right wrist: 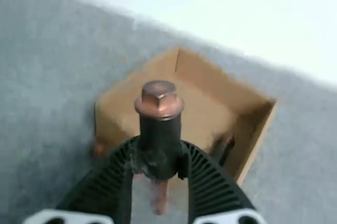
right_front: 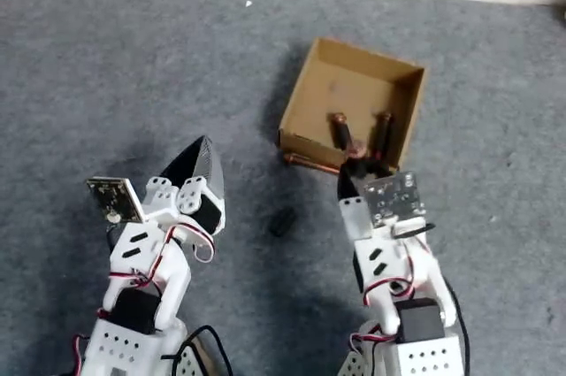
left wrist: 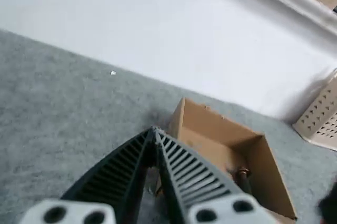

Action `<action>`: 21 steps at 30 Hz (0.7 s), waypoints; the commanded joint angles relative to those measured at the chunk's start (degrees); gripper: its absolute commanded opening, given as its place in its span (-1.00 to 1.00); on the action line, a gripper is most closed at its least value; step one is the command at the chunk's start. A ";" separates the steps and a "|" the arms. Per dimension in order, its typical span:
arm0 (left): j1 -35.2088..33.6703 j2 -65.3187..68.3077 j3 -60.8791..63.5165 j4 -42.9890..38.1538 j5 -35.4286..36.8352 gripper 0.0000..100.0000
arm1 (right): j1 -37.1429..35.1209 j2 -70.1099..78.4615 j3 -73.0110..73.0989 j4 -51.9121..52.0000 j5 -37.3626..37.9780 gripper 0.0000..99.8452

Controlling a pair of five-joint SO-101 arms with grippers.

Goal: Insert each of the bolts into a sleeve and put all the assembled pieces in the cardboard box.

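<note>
Right gripper (right wrist: 158,149) clamps a copper-bolted black cylindrical sleeve (right wrist: 159,126) at the brown cardboard box's (right wrist: 210,79) near rim; left gripper's (left wrist: 156,132) fingers meet over open grey fabric tabletop (right_front: 106,66).

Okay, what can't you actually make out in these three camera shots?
High view: the right gripper covers most of the held piece.
High view: the right gripper and its held piece hide the lower ends of the two boxed pieces.
High view: the loose bolt runs under that gripper; one end is hidden.
Left wrist view: the left gripper blocks part of the box floor.
</note>
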 commanded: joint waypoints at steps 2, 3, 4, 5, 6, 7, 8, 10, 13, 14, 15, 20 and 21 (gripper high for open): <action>-0.48 0.22 1.54 -1.23 0.00 -0.99 | 0.84 12.44 -10.07 -1.19 -0.62 -0.99; -0.57 0.22 1.54 -1.23 0.00 -0.99 | 0.92 16.84 -12.35 -3.38 -0.62 -0.99; -0.66 0.22 1.54 -1.23 0.00 -0.99 | 0.92 21.41 -14.46 -5.93 -0.62 -0.99; -0.66 0.22 1.54 -1.23 0.00 -0.99 | 1.01 26.24 -16.04 -8.92 -0.62 -0.99; -0.66 0.22 1.54 -1.23 0.00 -0.99 | 1.01 31.25 -17.54 -12.09 -0.62 -0.99; -0.66 0.22 1.54 -1.23 0.00 -0.99 | 1.01 36.09 -18.68 -15.34 -0.79 -0.99; -0.66 0.22 1.54 -1.23 0.00 -0.99 | 1.01 41.10 -19.82 -18.77 -0.79 -0.99; -0.66 0.22 1.54 -1.14 0.00 -0.99 | 1.10 51.03 -21.49 -25.45 -0.88 -0.99; -0.66 0.22 1.54 -1.14 0.00 -0.99 | 2.86 64.22 -24.66 -34.68 -0.88 -0.99; -0.66 0.22 1.54 -1.14 0.00 -0.99 | 3.56 68.09 -26.24 -36.70 -0.88 -0.99; -0.66 0.22 1.54 -1.14 0.00 -0.99 | 4.35 71.78 -27.91 -37.93 -0.88 -0.99; -0.84 0.22 1.54 -1.14 0.00 -0.99 | 6.64 84.97 -36.35 -35.30 -0.97 -0.99; -0.84 0.22 1.54 -1.14 0.00 -0.99 | 6.81 86.20 -37.49 -33.63 -0.97 -0.98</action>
